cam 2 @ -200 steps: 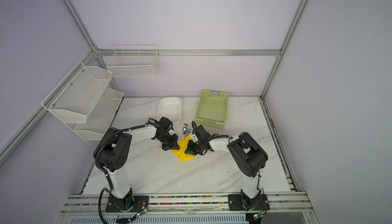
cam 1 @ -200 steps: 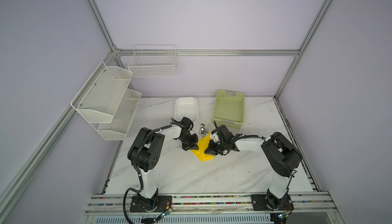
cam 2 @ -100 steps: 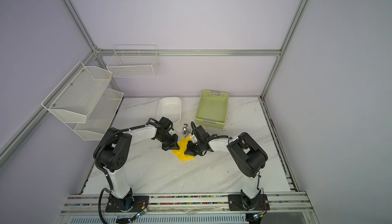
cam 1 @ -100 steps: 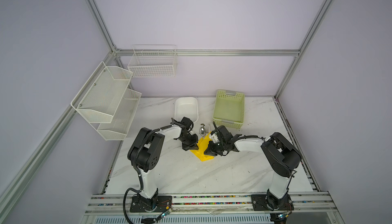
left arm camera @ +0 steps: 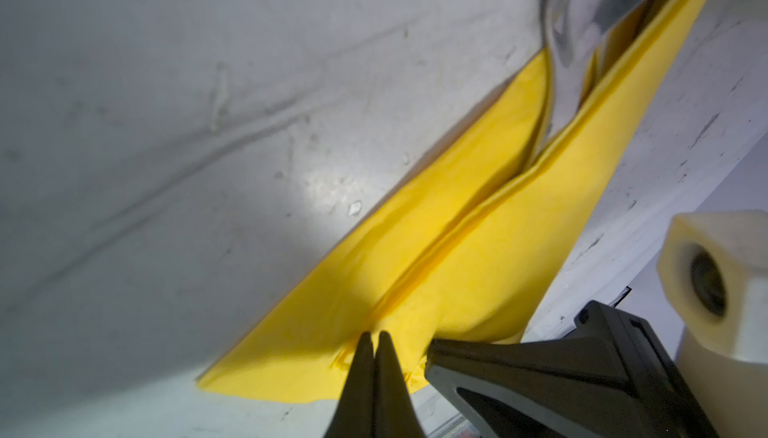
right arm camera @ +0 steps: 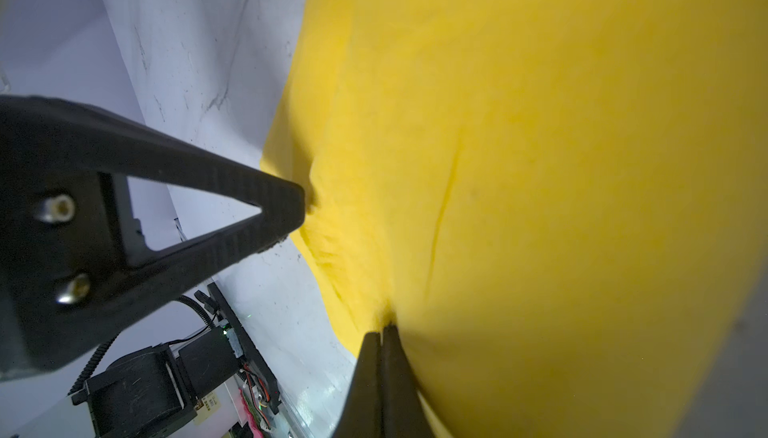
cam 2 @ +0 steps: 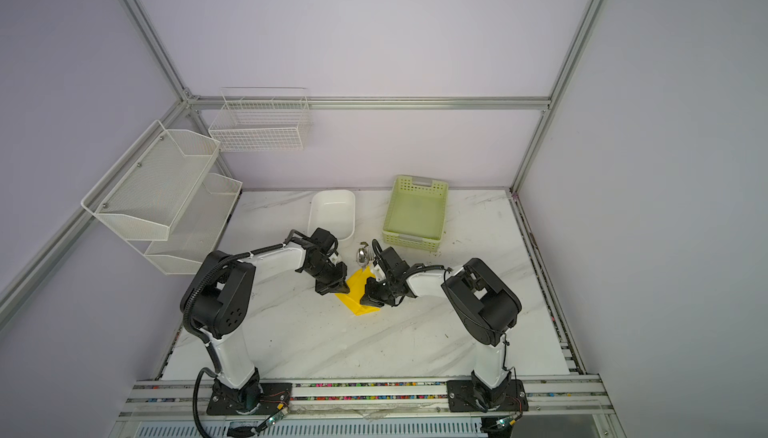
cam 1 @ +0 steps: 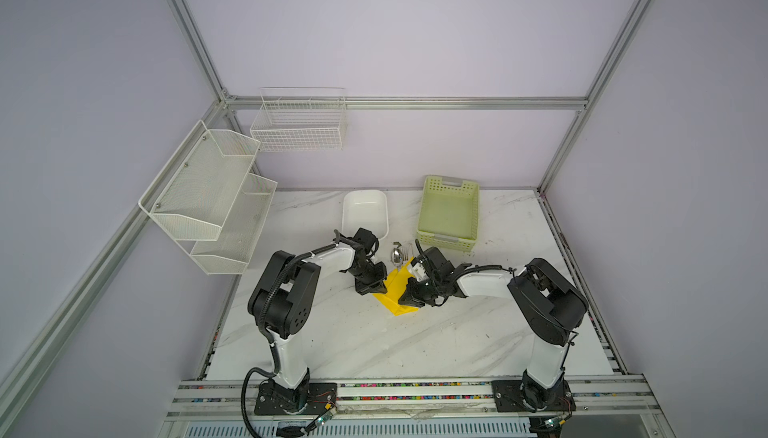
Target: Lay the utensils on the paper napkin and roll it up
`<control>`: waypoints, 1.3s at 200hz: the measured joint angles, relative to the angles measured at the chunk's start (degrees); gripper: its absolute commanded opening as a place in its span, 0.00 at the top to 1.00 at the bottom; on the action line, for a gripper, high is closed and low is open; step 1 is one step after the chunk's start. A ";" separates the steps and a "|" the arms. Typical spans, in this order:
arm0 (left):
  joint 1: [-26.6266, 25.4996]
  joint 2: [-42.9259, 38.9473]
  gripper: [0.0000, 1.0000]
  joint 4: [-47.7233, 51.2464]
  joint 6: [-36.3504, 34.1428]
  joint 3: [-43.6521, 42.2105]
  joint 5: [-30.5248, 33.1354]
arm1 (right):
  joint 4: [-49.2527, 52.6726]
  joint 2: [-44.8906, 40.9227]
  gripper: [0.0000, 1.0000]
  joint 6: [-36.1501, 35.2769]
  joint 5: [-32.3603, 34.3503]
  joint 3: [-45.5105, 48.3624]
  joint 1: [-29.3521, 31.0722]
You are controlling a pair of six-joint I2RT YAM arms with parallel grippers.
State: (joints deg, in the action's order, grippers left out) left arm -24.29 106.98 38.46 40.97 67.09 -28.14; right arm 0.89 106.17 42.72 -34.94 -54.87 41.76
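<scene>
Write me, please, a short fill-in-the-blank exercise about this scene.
1. The folded napkin is ___ in colour.
2. The left hand and the right hand are both ___ on the napkin.
3. Behind the hands, the green basket stands beside a ___ tub.

Missing words: yellow; shut; white.

paper napkin (cam 1: 392,292): on the counter (cam 1: 374,344), between left gripper (cam 1: 377,289) and right gripper (cam 1: 405,302), both touching it
utensils (cam 1: 396,255): in the paper napkin's fold, heads jutting out behind
tub (cam 1: 365,211): behind left gripper
basket (cam 1: 448,241): right of tub, behind right gripper
</scene>
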 measured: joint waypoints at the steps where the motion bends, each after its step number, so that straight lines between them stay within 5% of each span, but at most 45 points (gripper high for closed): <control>1: -0.02 -0.02 0.96 -0.02 0.00 0.02 -0.02 | 0.00 0.00 1.00 0.02 0.00 0.00 0.00; 121: -2.36 0.72 0.96 -10.03 5.38 1.27 -5.92 | -0.04 0.02 1.00 0.02 0.00 0.00 0.04; 260: -2.36 3.17 0.96 -10.73 4.90 0.50 -5.44 | 0.09 0.02 1.00 0.00 0.02 -0.02 0.04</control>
State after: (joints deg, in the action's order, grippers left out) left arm -26.65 110.15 27.73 45.87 67.59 -33.58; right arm 0.97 106.19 42.72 -34.92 -54.89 41.80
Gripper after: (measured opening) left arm 0.047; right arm 0.055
